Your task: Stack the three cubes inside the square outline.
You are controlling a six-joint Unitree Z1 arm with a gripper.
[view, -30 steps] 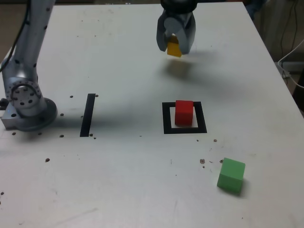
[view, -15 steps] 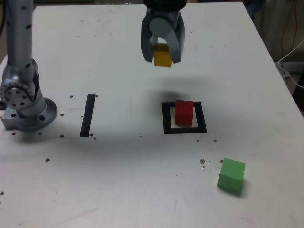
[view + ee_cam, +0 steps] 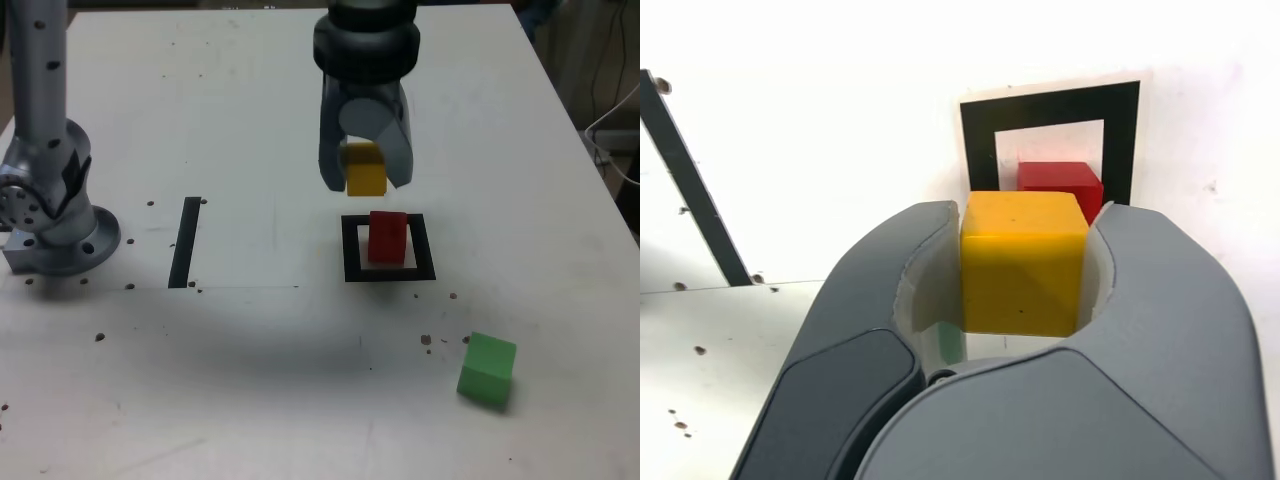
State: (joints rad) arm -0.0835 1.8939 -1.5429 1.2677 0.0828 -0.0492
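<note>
- The grey two-fingered gripper (image 3: 364,170) hangs in the upper middle of the exterior frame, clenched on the small matte yellow cube (image 3: 365,170), which it holds clear of the white table (image 3: 250,380).
- In the wrist view the yellow cube (image 3: 1023,262) sits squeezed between both curved fingers (image 3: 895,300).
- The small matte red cube (image 3: 388,236) stands inside the thick black square outline (image 3: 350,250), just below the gripper in the exterior frame; the wrist view shows it toward one side of the white centre.
- The small matte green cube (image 3: 488,369) lies at the lower right, well apart from the outline.
- A straight black strip (image 3: 185,241) lies left of centre, near the arm's grey base (image 3: 55,225).
</note>
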